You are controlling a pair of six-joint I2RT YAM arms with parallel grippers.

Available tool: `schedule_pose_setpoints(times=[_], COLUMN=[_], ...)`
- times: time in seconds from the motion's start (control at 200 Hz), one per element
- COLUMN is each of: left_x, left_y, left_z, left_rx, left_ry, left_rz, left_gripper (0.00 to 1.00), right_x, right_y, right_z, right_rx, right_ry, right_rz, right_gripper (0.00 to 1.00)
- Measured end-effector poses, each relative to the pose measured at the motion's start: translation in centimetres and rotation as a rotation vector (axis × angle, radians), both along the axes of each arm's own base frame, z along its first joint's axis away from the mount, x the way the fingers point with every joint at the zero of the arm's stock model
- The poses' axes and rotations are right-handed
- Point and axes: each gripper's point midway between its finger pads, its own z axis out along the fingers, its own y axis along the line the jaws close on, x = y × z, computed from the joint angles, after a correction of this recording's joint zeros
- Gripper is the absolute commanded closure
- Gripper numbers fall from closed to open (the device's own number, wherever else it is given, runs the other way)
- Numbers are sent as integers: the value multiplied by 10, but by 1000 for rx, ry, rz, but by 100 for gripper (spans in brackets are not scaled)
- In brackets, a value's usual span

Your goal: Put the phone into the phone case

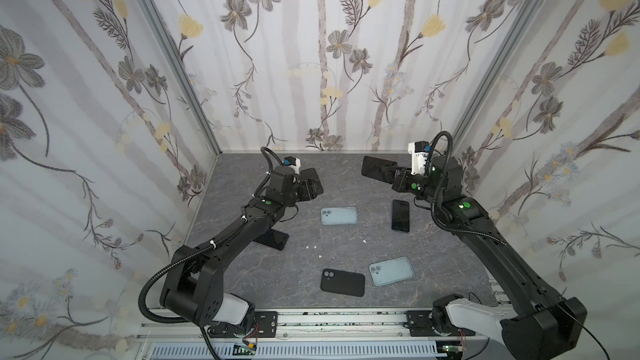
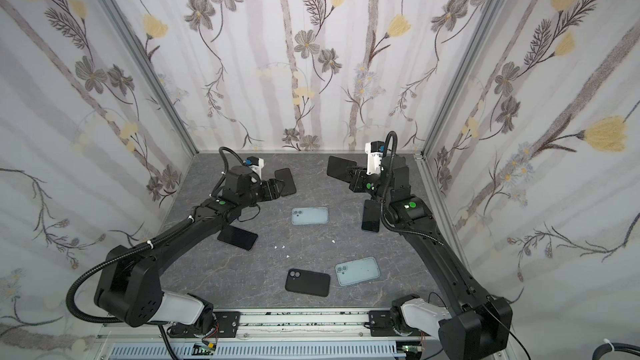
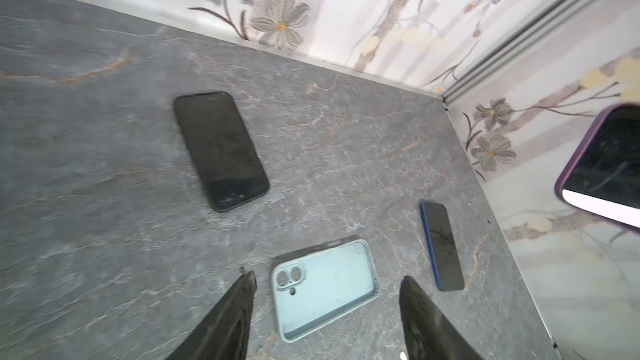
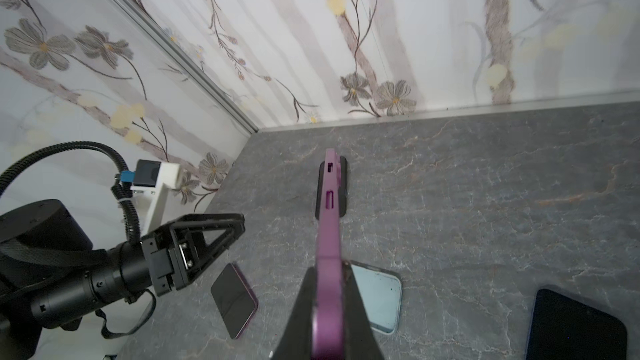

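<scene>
My right gripper (image 4: 330, 268) is shut on the edge of a phone in a purple case (image 4: 329, 202) and holds it in the air at the far right (image 1: 379, 169); its face looks dark and glossy (image 3: 609, 167). My left gripper (image 3: 328, 276) is open and empty, raised at the far left (image 1: 317, 187). A black phone (image 3: 221, 150) lies flat just beyond it. A light blue phone case (image 1: 338, 215) lies open side up mid-table. A dark blue phone (image 1: 400, 215) lies to its right.
A purple-edged phone (image 2: 238, 237) lies partly under the left arm. Near the front lie a black case (image 1: 342, 282) and another light blue case (image 1: 391, 271). Small white flecks (image 1: 311, 246) dot the grey table (image 1: 242, 271). Flowered walls enclose three sides.
</scene>
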Motion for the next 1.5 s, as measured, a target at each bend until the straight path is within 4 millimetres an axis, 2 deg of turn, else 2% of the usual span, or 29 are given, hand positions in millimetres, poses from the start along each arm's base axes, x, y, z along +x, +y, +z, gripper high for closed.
schedule_pose_setpoints(times=[0.175, 0.275, 0.42, 0.595, 1.044, 1.309, 1.504], left_x=[16, 21, 21, 20, 19, -2, -14], left_y=[18, 19, 7, -1, -11, -19, -35], left_z=[14, 5, -6, -17, -28, -74, -101], left_rx=[-68, -106, -161, -197, -246, -292, -291], left_ry=[-34, 5, 75, 130, 202, 333, 396], left_rz=[37, 34, -12, -35, -54, -43, -60], left_gripper=[34, 35, 35, 35, 35, 36, 39], right_x=[6, 6, 4, 2, 4, 5, 8], right_y=[19, 30, 42, 53, 71, 80, 85], right_z=[-45, -63, -91, -113, -163, -186, -198], right_rx=[7, 21, 46, 63, 94, 130, 137], right_ry=[161, 225, 326, 401, 556, 607, 640], right_rz=[85, 133, 183, 225, 267, 264, 266], right_gripper=[100, 100, 100, 100, 100, 100, 100])
